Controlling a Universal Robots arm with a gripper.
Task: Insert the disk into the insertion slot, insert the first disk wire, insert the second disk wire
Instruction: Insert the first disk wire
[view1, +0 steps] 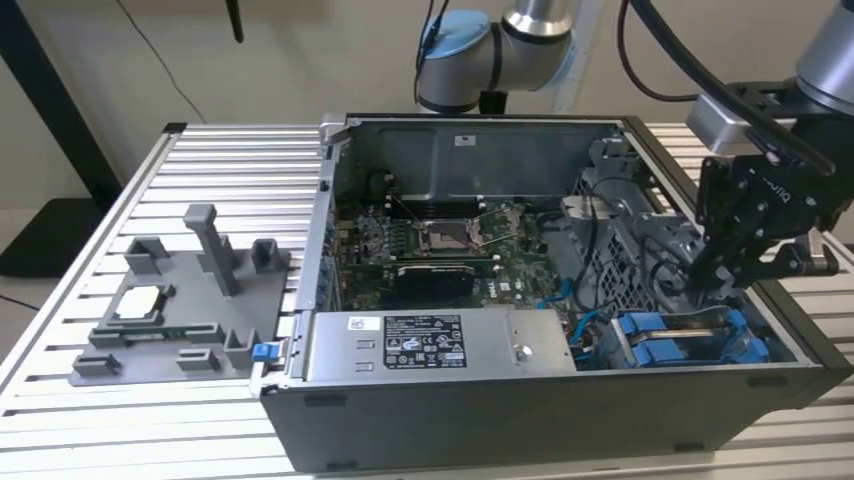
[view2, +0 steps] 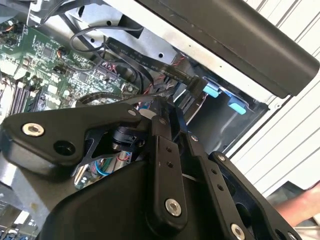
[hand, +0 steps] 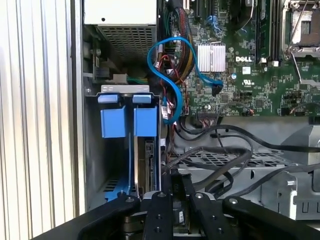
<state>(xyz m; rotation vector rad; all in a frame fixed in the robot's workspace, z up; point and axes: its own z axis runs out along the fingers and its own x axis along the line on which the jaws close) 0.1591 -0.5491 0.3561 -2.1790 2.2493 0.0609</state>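
The gripper (view1: 713, 288) is held low inside the computer case (view1: 534, 405) – just beside the blue carriers (view1: 674, 342) – its grip is closed.

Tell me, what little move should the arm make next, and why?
Probably a slight move to bring the disk wire to its connector. The gripper hangs beside the disk, among the cables, and the disk stands edge-on in the slot beside another blue carrier. I cannot tell whether it is fully seated, but connecting its wire seems the safest guess.

End effector (hand: 172, 212) largely beyond the first wrist view's edge, arm (view1: 534, 22) partly beyond the exterior view's top edge
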